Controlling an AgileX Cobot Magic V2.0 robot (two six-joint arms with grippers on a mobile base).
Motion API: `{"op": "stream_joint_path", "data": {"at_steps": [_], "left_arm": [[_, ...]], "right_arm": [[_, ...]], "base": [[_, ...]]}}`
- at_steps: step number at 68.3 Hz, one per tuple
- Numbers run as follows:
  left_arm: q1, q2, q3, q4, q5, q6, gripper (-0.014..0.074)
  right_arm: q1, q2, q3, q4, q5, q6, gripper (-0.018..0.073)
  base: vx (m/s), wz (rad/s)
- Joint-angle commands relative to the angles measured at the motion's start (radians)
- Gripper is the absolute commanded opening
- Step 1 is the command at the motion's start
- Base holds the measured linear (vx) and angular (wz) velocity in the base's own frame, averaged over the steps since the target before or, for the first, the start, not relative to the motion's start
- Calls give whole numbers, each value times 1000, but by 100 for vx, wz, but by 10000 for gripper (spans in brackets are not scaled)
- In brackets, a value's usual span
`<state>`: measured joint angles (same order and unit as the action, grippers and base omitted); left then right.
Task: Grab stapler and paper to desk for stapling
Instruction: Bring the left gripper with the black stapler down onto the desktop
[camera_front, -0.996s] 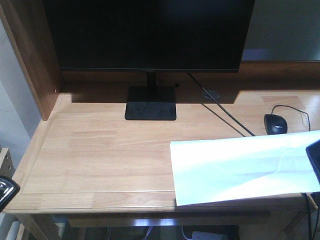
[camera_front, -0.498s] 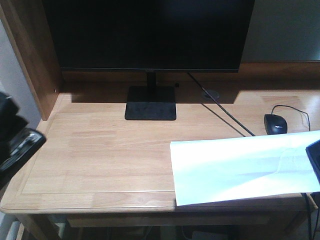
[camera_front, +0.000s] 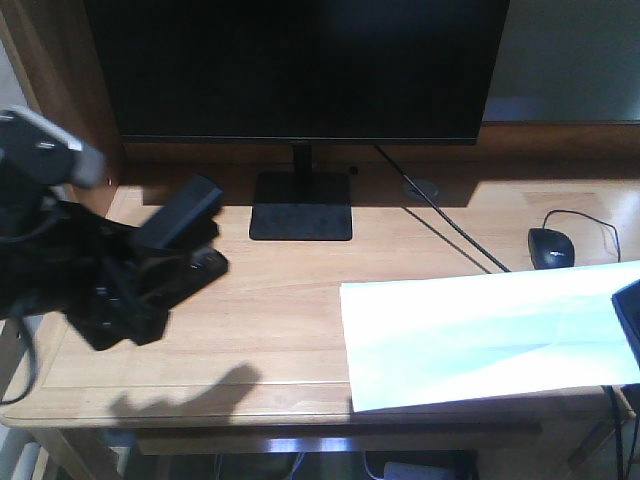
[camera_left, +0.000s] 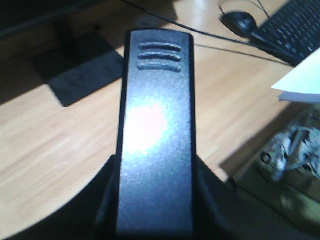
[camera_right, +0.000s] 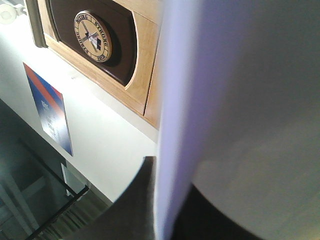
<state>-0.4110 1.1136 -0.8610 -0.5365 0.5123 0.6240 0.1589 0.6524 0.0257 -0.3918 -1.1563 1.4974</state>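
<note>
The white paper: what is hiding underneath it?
The light-wood desk shows beside the paper. A black cable disappears at its far edge. Whatever else lies beneath is covered from view.

One stapler (camera_left: 155, 125), one paper (camera_front: 480, 335), one monitor (camera_front: 300, 65), one mouse (camera_front: 551, 247), one keyboard (camera_left: 292, 27).

Left tool (camera_front: 150, 268) gripping stapler (camera_front: 182, 213) swung in from left edge, now over desk (camera_front: 280, 300) left part.

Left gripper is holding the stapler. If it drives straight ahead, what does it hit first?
Probably the desk just right of the monitor base, with the stapler tip touching first; depth is unclear.
</note>
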Motion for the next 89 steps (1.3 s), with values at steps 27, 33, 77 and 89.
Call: {"op": "stream_joint_path", "data": {"at_steps": [27, 33, 77, 89], "left_arm": [[256, 355, -216, -549, 263, 767, -6], [308, 417, -253, -603, 369, 862, -6], [445, 867, -538, -676, 732, 1347, -6], [445, 959, -609, -673, 728, 1350, -6]], "right_arm": [[-3, 3, 24, 17, -135, -14, -1], [-3, 3, 24, 17, -135, -14, -1], [-3, 3, 24, 17, -135, -14, -1], [-3, 3, 24, 17, -135, -14, -1]], "base": [[0, 0], [0, 0], [0, 0], [0, 0]]}}
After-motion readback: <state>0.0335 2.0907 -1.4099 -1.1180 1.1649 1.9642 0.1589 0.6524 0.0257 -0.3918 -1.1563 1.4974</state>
